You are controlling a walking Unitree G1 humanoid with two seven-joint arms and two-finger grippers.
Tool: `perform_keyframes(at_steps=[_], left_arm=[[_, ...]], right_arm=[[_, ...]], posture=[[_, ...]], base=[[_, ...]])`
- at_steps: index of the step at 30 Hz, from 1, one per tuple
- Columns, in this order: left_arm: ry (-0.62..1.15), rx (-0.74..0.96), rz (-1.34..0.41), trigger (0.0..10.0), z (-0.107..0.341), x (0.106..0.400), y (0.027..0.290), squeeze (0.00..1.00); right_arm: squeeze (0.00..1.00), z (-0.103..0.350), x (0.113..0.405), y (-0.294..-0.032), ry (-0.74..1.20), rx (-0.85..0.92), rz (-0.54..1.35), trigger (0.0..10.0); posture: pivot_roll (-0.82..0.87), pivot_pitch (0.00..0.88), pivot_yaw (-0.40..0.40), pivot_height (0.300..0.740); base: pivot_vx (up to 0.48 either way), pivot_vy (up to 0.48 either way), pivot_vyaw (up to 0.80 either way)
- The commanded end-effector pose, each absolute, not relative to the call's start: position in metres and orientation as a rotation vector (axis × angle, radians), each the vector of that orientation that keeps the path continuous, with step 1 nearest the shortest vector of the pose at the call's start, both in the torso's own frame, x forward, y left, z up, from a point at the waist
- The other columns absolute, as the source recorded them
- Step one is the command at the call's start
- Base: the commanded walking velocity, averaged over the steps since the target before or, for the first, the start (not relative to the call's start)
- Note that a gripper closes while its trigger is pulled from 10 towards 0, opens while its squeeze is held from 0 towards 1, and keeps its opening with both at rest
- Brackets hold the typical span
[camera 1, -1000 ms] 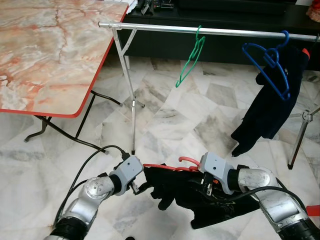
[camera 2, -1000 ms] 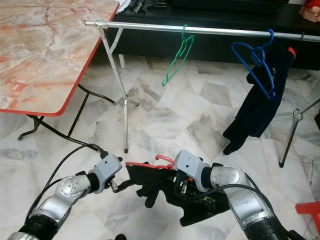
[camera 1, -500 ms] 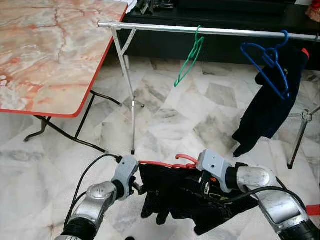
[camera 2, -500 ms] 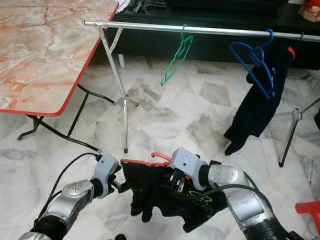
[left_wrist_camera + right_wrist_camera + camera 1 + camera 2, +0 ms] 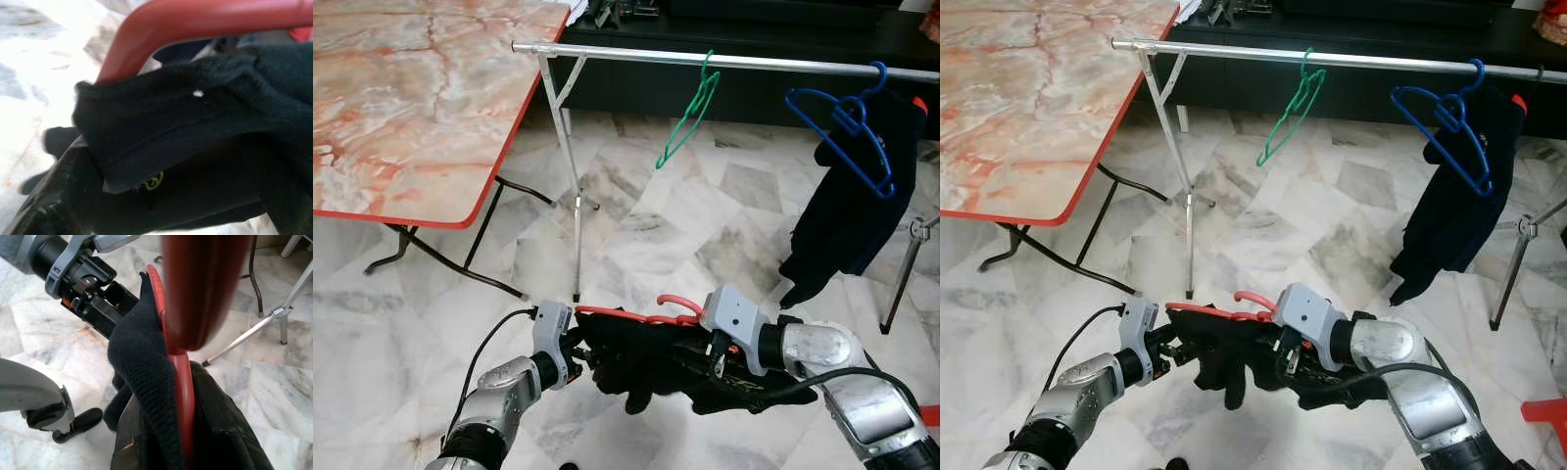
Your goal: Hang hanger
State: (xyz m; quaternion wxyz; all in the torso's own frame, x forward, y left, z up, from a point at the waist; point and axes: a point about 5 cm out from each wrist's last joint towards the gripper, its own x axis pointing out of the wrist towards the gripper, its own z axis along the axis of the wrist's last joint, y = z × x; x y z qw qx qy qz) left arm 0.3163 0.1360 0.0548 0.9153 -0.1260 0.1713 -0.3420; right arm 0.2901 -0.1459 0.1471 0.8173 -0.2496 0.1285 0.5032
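A red hanger [image 5: 625,314] is held low over the floor with a black garment [image 5: 651,360] draped on it. My right gripper [image 5: 717,358] is shut on the hanger just below its hook, its fingers partly buried in the cloth. At the hanger's left end my left gripper [image 5: 579,352] is open around the edge of the garment. The left wrist view has the black cloth [image 5: 195,127] bunched under the red bar [image 5: 205,19]. In the right wrist view the red hanger [image 5: 180,377] runs toward the left gripper [image 5: 105,301]. A silver clothes rail [image 5: 754,63] stands ahead, above both grippers.
A green hanger [image 5: 689,110] and a blue hanger [image 5: 847,132] hang on the rail, with a dark garment [image 5: 852,220] at its right end. A marble-patterned folding table [image 5: 411,98] with a red edge stands to the left. The rail's leg [image 5: 576,225] stands close ahead.
My left gripper has turned in place at the garment at the hanger's left end. The cloth now sits higher and more gathered on the hanger. The right gripper keeps its hold.
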Motion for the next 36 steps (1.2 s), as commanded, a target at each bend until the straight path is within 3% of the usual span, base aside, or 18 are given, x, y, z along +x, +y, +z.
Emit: perform_keyframes(at_steps=[1, 2, 4, 5, 36], left_arm=[[0.383, -0.22, -0.733, 10.0, 0.048, 0.31, 0.137, 0.0], [0.377, -0.186, -0.729, 7.0, 0.048, 0.311, 0.138, 0.0], [0.373, -0.181, -0.724, 7.0, 0.049, 0.312, 0.138, 0.0], [0.355, -0.178, -0.722, 0.0, 0.051, 0.313, 0.139, 0.0], [0.216, -0.197, -0.758, 0.0, 0.069, 0.317, 0.138, 0.0]], right_arm=[[0.0, 0.151, 0.286, -0.145, 0.255, -0.53, 1.096, 10.0], [0.0, 0.152, 0.286, -0.146, 0.256, -0.532, 1.09, 10.0], [0.0, 0.152, 0.286, -0.147, 0.256, -0.533, 1.088, 10.0], [0.0, 0.153, 0.287, -0.148, 0.256, -0.534, 1.081, 10.0], [0.0, 0.156, 0.287, -0.146, 0.249, -0.545, 1.069, 10.0]], posture=[[-0.03, 0.238, -0.026, 0.74], [-0.03, 0.239, -0.026, 0.74], [-0.03, 0.239, -0.026, 0.74], [-0.03, 0.239, -0.026, 0.74], [-0.03, 0.244, -0.023, 0.74]], base=[[0.0, 0.0, 0.0], [0.0, 0.0, 0.0], [0.0, 0.0, 0.0], [0.0, 0.0, 0.0], [0.0, 0.0, 0.0]])
